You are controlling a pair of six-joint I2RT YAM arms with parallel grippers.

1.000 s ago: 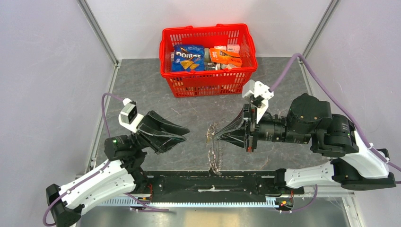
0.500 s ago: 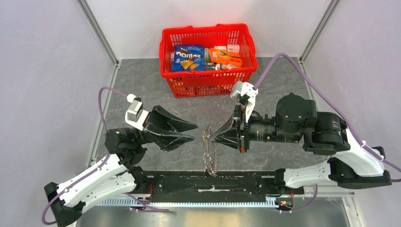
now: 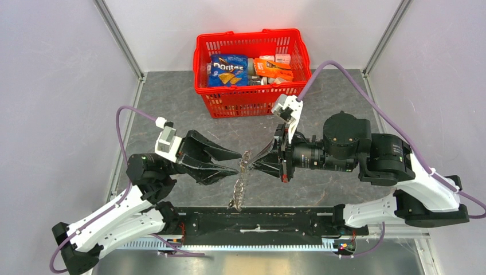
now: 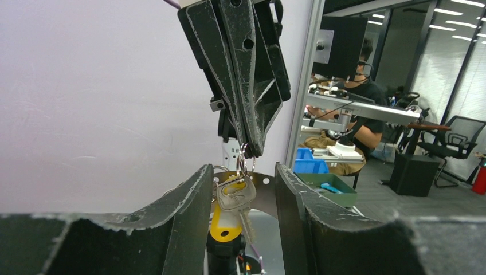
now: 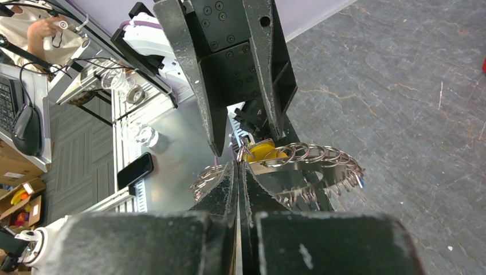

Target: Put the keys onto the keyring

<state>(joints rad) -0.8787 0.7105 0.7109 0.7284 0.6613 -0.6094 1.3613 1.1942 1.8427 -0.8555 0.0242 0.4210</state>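
Observation:
The keyring [image 3: 238,186] is a large metal ring strung with many small silver rings and keys. It hangs on edge above the table between the arms. My right gripper [image 3: 247,164] is shut on its top edge, also shown in the right wrist view [image 5: 238,166] with the keyring [image 5: 312,172] just beyond. My left gripper [image 3: 234,164] is open, with a finger on each side of the ring's top. In the left wrist view the yellow-headed key [image 4: 226,220] and a silver key [image 4: 236,195] hang between my left fingers [image 4: 189,206]. The dark key is not clearly in view.
A red basket [image 3: 252,102] with snack packs stands at the back centre of the grey table. A black rail [image 3: 258,220] runs along the near edge between the arm bases. White walls close in on both sides.

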